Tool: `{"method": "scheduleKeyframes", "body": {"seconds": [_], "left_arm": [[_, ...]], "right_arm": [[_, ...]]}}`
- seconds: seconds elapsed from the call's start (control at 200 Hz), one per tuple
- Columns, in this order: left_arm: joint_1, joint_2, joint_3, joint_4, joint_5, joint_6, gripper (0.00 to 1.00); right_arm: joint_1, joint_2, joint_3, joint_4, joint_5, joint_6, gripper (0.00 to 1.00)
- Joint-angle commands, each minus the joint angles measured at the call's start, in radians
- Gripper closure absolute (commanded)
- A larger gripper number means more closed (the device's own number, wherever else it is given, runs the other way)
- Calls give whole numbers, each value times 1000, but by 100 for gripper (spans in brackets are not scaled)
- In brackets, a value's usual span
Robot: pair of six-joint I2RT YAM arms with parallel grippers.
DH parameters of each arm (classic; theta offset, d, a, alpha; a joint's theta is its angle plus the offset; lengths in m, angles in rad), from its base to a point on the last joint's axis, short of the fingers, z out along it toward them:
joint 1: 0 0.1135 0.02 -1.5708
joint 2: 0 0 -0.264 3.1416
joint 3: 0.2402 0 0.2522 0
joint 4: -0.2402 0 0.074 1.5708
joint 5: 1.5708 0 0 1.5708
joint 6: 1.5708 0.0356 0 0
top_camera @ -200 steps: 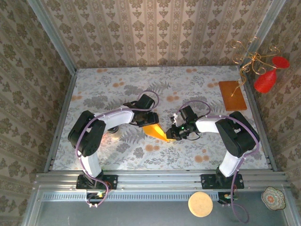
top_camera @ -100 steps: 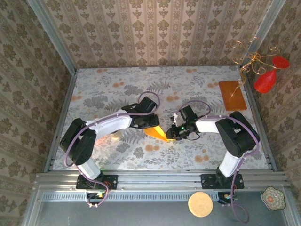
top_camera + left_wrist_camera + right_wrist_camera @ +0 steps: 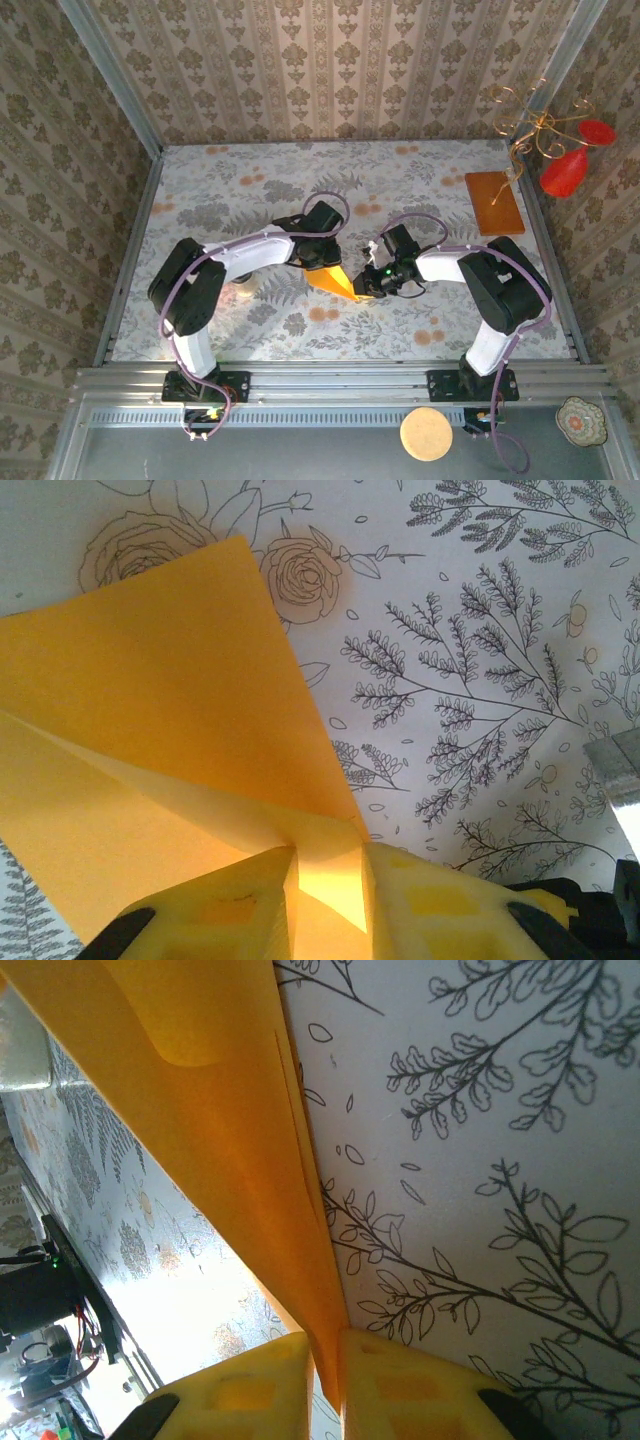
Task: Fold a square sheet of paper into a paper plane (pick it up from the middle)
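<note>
My right gripper [image 3: 327, 1345] has its jaws almost closed, pinched on the edge of the thin, matte, bright orange-yellow paper sheet [image 3: 230, 1110], whose layers run straight down between the yellow fingers. My left gripper [image 3: 330, 855] stands with a narrow gap, and a folded ridge of the sheet passes into that gap. I cannot tell whether its pads actually bite the paper.

Outward from there, the left wrist view shows creased panels fanning away from the fingers. From above, the sheet reads as a pointed wedge between the two grippers, near the middle of the floral-patterned table [image 3: 420, 200]. It is well apart from the stiff brown-orange rectangular board [image 3: 493, 202] at the far right.

I judge we are mid-fold, with the dart not yet formed. The next move calls for a sure left pinch on the ridge before either arm pulls. The layers must stay aligned, since this thin paper will tear or skew.
</note>
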Motion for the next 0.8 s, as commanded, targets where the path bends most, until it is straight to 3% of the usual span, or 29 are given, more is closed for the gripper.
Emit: {"method": "scheduleKeyframes", "body": {"seconds": [0.0, 0.795], "left_arm": [[-1, 31, 26, -60, -9, -2, 76], [32, 114, 24, -110, -11, -1, 77]], "right_arm": [[1, 42, -10, -79, 126, -27, 82], [1, 37, -2, -95, 140, -27, 81]]}}
